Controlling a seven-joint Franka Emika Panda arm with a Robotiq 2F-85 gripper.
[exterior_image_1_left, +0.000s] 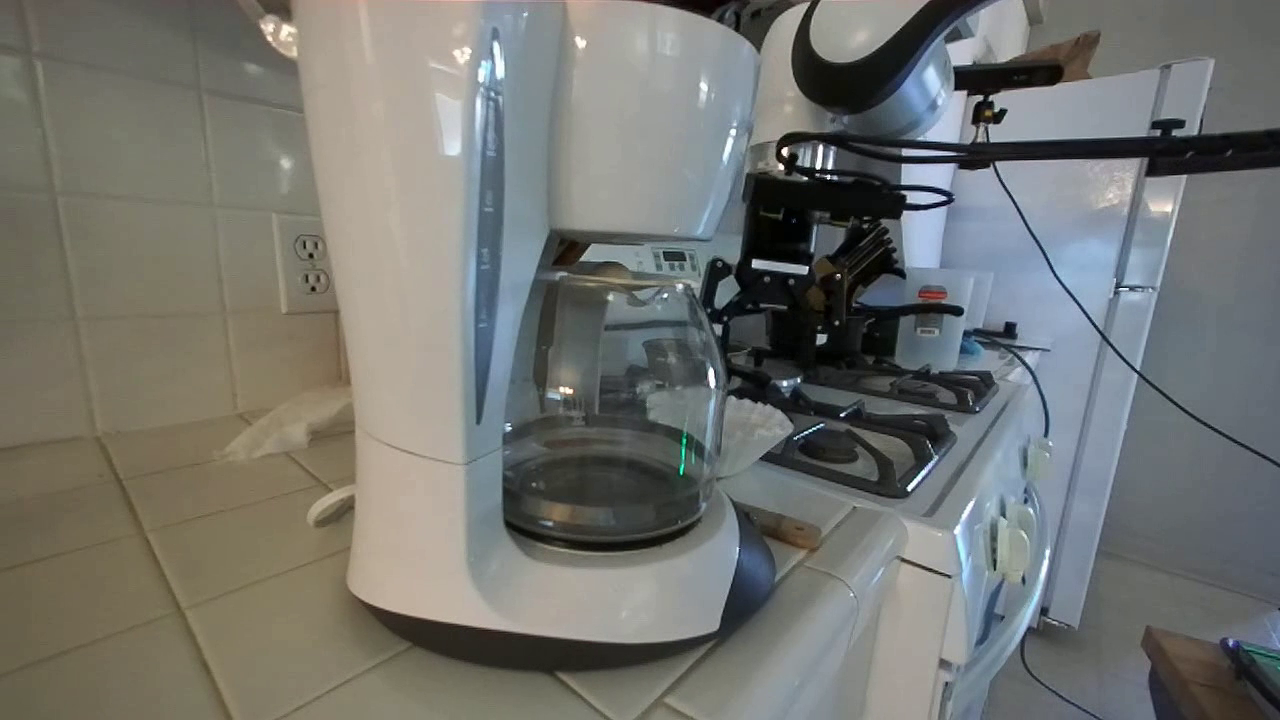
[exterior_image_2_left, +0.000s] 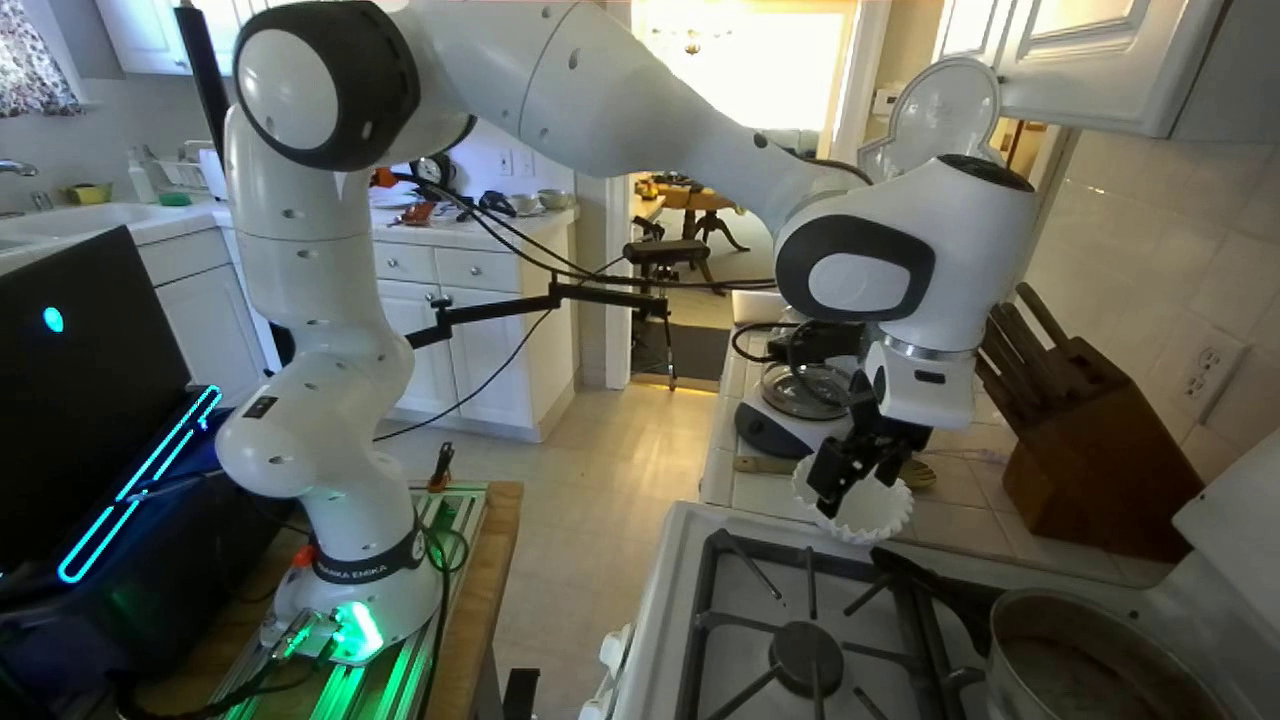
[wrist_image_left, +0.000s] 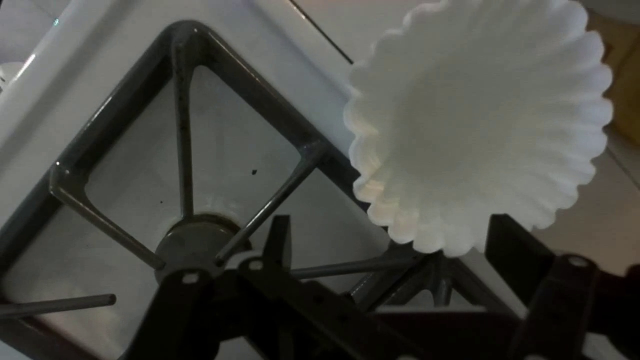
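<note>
A white fluted paper coffee filter (wrist_image_left: 475, 125) sits open side up at the stove's edge by the tiled counter. It also shows in both exterior views (exterior_image_1_left: 752, 432) (exterior_image_2_left: 880, 512). My black gripper (wrist_image_left: 390, 230) is open and empty, with its fingers wide apart. In the wrist view the right finger overlaps the filter's near rim; I cannot tell if they touch. In an exterior view the gripper (exterior_image_2_left: 855, 480) hangs just over the filter. A white coffee maker (exterior_image_1_left: 420, 300) with an empty-looking glass carafe (exterior_image_1_left: 610, 420) stands beyond it, its lid (exterior_image_2_left: 940, 110) raised.
The stove's burner grate (exterior_image_2_left: 808, 655) lies below the gripper. A pot (exterior_image_2_left: 1090, 660) with a dark handle (exterior_image_2_left: 945, 590) is at the back of the stove. A knife block (exterior_image_2_left: 1090, 450) stands by the tiled wall. A wooden handle (exterior_image_1_left: 785, 527) lies beside the coffee maker.
</note>
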